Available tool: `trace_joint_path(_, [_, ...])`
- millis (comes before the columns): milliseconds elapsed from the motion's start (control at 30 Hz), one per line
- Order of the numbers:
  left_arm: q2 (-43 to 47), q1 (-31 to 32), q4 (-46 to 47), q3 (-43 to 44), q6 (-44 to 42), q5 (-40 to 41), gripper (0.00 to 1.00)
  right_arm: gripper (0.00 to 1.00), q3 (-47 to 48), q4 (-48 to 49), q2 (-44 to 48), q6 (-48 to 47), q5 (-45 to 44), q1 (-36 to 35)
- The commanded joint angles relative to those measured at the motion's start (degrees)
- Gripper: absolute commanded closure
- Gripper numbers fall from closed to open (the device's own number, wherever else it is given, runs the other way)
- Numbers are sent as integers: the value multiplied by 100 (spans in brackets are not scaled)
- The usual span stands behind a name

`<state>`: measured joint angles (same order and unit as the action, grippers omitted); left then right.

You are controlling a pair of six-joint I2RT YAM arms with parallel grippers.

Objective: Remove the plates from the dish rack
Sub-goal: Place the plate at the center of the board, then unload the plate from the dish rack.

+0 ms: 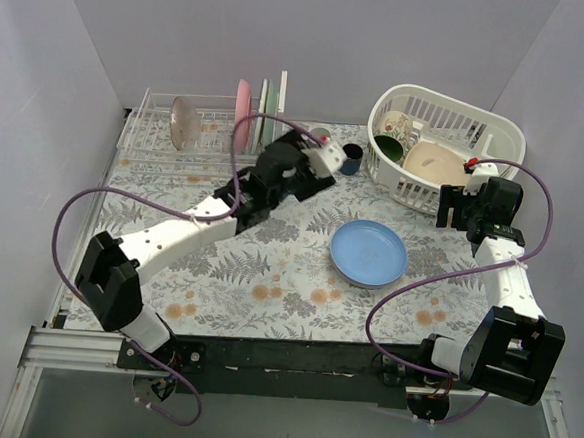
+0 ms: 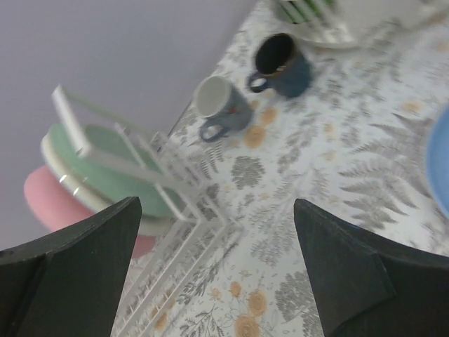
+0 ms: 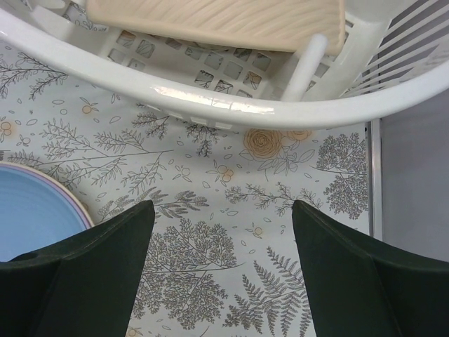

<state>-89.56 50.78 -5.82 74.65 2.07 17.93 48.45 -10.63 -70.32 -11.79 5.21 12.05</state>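
The white wire dish rack (image 1: 158, 129) stands at the back left. It holds a mottled brown plate (image 1: 185, 123), a pink plate (image 1: 242, 110) and a pale green plate (image 1: 264, 107), all on edge. A blue plate (image 1: 368, 252) lies flat on the table right of centre. My left gripper (image 1: 320, 181) is open and empty just right of the rack. Its wrist view shows the rack corner (image 2: 175, 232), the green plate (image 2: 112, 165) and the pink plate (image 2: 52, 203) ahead of the left gripper (image 2: 217, 267). My right gripper (image 3: 223, 274) is open and empty over the cloth, between the blue plate (image 3: 31, 217) and the basket.
A white oval slotted basket (image 1: 499, 128) with dishes in it stands at the back right; its rim (image 3: 224, 105) is close ahead of my right gripper (image 1: 450, 207). A grey mug (image 2: 221, 102) and a dark blue mug (image 2: 280, 63) stand between rack and basket.
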Motion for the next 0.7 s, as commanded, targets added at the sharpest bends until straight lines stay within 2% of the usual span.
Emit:
trace_joint_path(0, [553, -1233, 556, 67, 1285, -694, 9, 12, 16, -53, 107, 72, 208, 43])
trace_joint_path(300, [369, -3116, 1074, 172, 2552, -2089, 11, 13, -10, -62, 80, 81, 340, 34])
trace_joint_path(533, [-175, -3953, 1084, 559, 3203, -3030, 12, 13, -28, -71, 80, 45, 375, 43])
trace_joint_path(667, [-553, -4287, 1013, 814, 3563, -3752, 19, 13, -37, -79, 89, 37, 393, 34])
